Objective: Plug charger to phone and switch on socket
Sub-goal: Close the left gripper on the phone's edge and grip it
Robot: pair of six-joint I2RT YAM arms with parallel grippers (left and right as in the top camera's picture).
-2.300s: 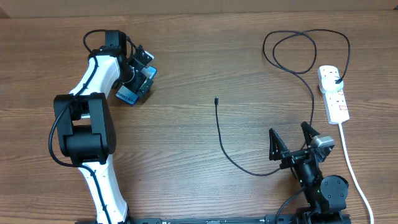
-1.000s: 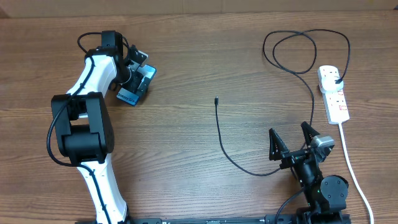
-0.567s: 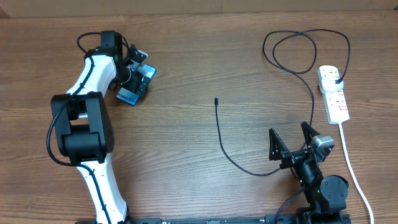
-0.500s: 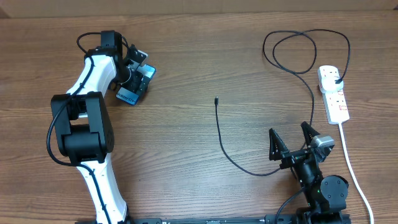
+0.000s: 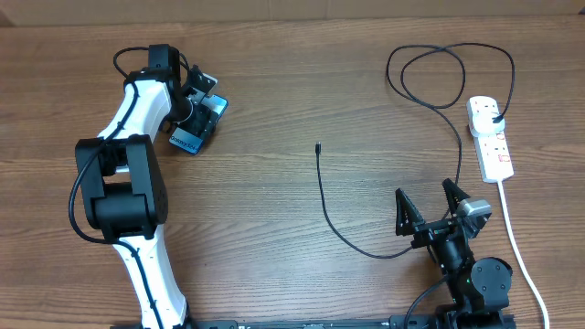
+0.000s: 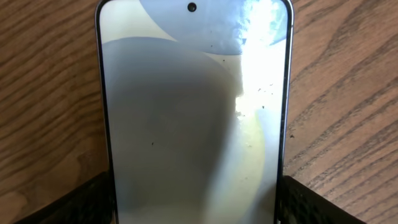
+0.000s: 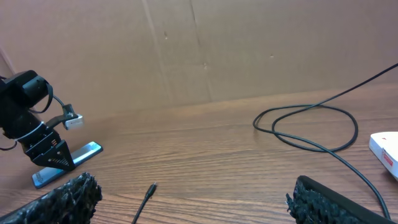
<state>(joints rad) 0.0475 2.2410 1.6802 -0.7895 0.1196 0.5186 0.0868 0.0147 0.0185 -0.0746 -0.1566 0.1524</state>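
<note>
- Nearest the robot's base, the right pincer (image 5: 422, 189) stands wide and empty, exactly as it did moments ago. Nothing on this side has stirred.
- Just beyond it, the charger (image 5: 322, 196) lies slack on the bench (image 5: 274, 73). Its tiny connector tip points away from the base, unmoved and well apart from the phone.
- Farther out on the left comes the one real change. The left pincer (image 5: 201, 121) has been drawing in from its widest around the phone (image 6: 193, 124), which lies screen-up on the bench. The wrist view shows the pads (image 6: 81, 202) right at both long edges, but I cannot tell whether they already press. The phone itself has scarcely shifted.
- Equally far out on the right, the socket (image 5: 492, 137) sits as before with the charger's black plug on it. Its switches are too small to read.
- My reading is that the phone is being secured first, so it can be steadied or brought toward the connector. Plugging in has not begun, and the switching comes after that. The idle right pincer looks best placed to fetch the tip.
</note>
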